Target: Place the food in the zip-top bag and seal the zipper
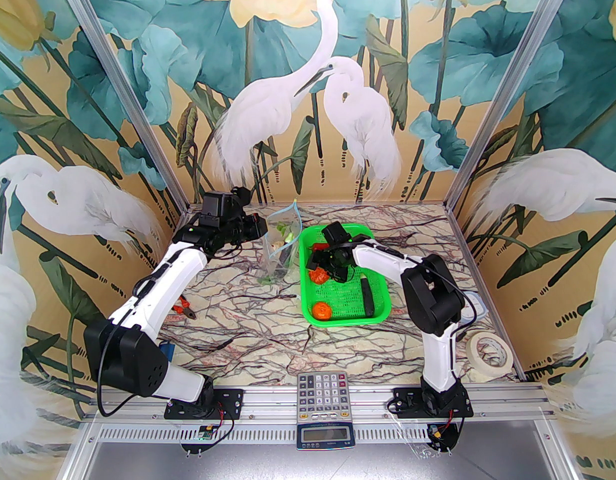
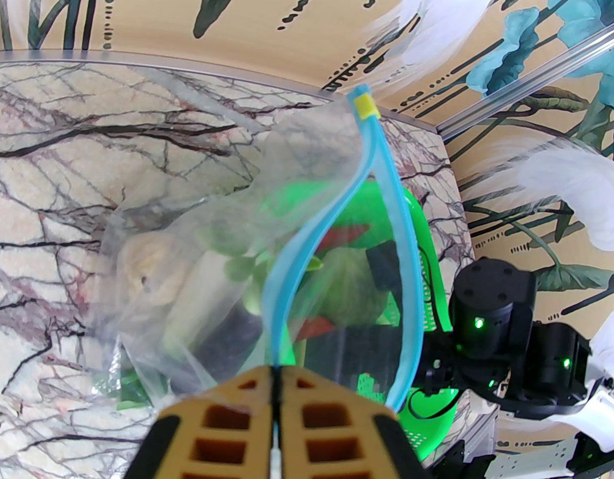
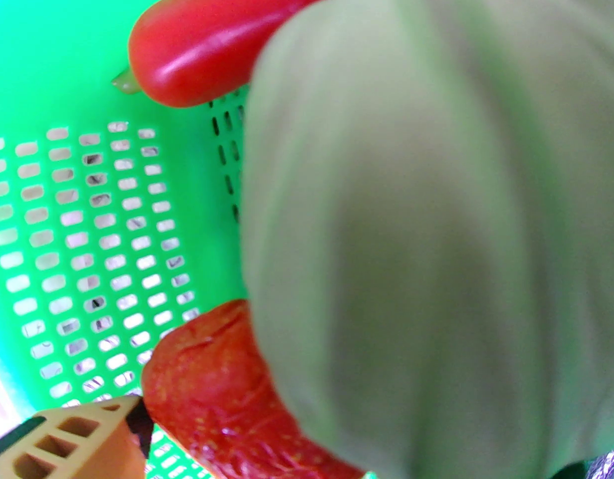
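- Because the left claw [image 2: 276, 369] is closed on the blue zipper [image 2: 287, 267], the clear floppy bag [image 2: 197, 227] stands upright on the worktop [image 1: 247, 318], mouth open, left of the basket [image 1: 303, 288].
- Right claw [image 1: 333, 263]: down in the green mesh basket against a smooth pale cabbage [image 3: 411, 217]; grip cannot be told.
- Glossy chili [image 3: 212, 53], dimpled tomato [image 3: 212, 392]: beside it.

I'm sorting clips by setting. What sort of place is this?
Probably a robotics lab test cell, not a home. Aluminium frame posts hold printed heron wallpaper around a marble-pattern table. The left arm and right arm are bolted to a metal rail, with a calculator between their bases.
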`<state>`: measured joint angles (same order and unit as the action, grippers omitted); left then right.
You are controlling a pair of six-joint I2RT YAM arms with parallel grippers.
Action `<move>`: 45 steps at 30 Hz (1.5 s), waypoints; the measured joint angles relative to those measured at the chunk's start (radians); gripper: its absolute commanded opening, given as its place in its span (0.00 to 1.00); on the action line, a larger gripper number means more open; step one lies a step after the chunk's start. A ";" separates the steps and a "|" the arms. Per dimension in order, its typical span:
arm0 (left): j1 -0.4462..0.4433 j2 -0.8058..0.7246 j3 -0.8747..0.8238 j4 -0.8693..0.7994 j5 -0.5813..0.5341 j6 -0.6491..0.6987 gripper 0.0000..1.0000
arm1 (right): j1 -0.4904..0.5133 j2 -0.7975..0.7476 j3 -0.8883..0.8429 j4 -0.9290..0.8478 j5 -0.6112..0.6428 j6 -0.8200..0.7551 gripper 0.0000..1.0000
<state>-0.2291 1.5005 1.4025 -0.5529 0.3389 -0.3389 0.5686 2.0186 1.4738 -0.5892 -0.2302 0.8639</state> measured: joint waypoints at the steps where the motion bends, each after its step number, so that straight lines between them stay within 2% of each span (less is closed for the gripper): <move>1: 0.000 0.004 0.001 0.000 0.002 0.000 0.09 | 0.000 0.000 0.000 0.003 -0.001 0.002 0.74; 7: 0.000 0.022 0.001 0.003 0.021 -0.005 0.09 | -0.001 0.000 -0.001 0.011 0.002 -0.004 0.47; 10: 0.000 0.022 0.001 0.004 0.024 -0.009 0.09 | -0.012 -0.023 -0.021 0.029 -0.006 -0.015 0.39; 15: 0.000 0.022 -0.002 0.020 0.024 -0.016 0.08 | -0.019 -0.082 -0.090 0.041 -0.002 -0.039 0.35; 19: 0.000 0.022 -0.018 0.039 0.024 -0.023 0.08 | -0.031 -0.141 -0.117 -0.014 0.026 -0.076 0.28; 26: 0.000 0.022 -0.045 0.056 0.023 -0.042 0.08 | -0.041 -0.270 -0.119 -0.094 0.059 -0.137 0.24; 34: 0.000 0.021 -0.074 0.092 0.023 -0.062 0.06 | -0.041 -0.366 -0.095 -0.190 0.105 -0.197 0.24; 45: 0.000 0.018 -0.084 0.111 0.023 -0.078 0.01 | -0.041 -0.382 0.183 -0.237 0.129 -0.315 0.23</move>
<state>-0.2291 1.5188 1.3190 -0.4423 0.3622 -0.4168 0.5278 1.6363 1.6566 -0.8261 -0.1009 0.5484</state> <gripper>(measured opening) 0.047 0.418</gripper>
